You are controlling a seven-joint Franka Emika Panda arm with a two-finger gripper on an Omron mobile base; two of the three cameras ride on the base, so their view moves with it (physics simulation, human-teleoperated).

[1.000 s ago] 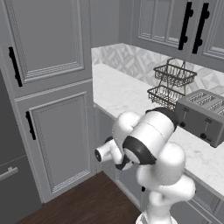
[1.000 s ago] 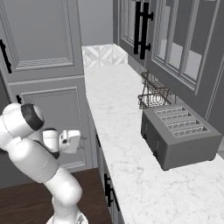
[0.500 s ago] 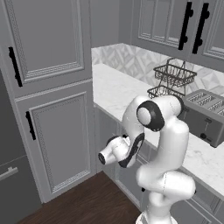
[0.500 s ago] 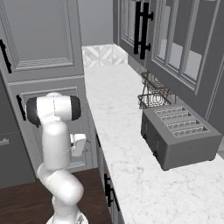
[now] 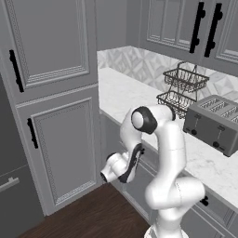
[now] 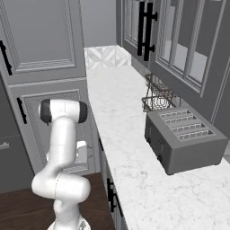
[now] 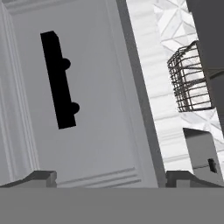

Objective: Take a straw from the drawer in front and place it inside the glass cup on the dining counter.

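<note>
My gripper [image 7: 111, 179] is open, with its two dark fingertips [image 7: 41, 177] wide apart and nothing between them. It faces the drawer's panelled grey front [image 7: 100, 131], a short way off from its black bar handle [image 7: 59, 78]. The drawer looks shut. In the left base view the hand [image 5: 111, 169] hangs low, in front of the cabinet face under the wall counter [image 5: 139, 107]. From the right base view the hand [image 6: 81, 150] shows partly behind the upright arm. The straw is hidden. The glass cup and the dining counter are out of view.
A grey toaster [image 5: 214, 123] and a two-tier wire basket [image 5: 183, 88] stand on the wall counter. Tall grey cabinet doors [image 5: 60, 153] rise to the left of the hand. Dark wood floor [image 5: 93, 218] lies below, and upper cabinets [image 6: 179, 45] hang over the counter.
The arm has unfolded from a crouched pose to an upright one. The hand has dropped a little and turned toward the cabinet face. The gripper has stayed open.
</note>
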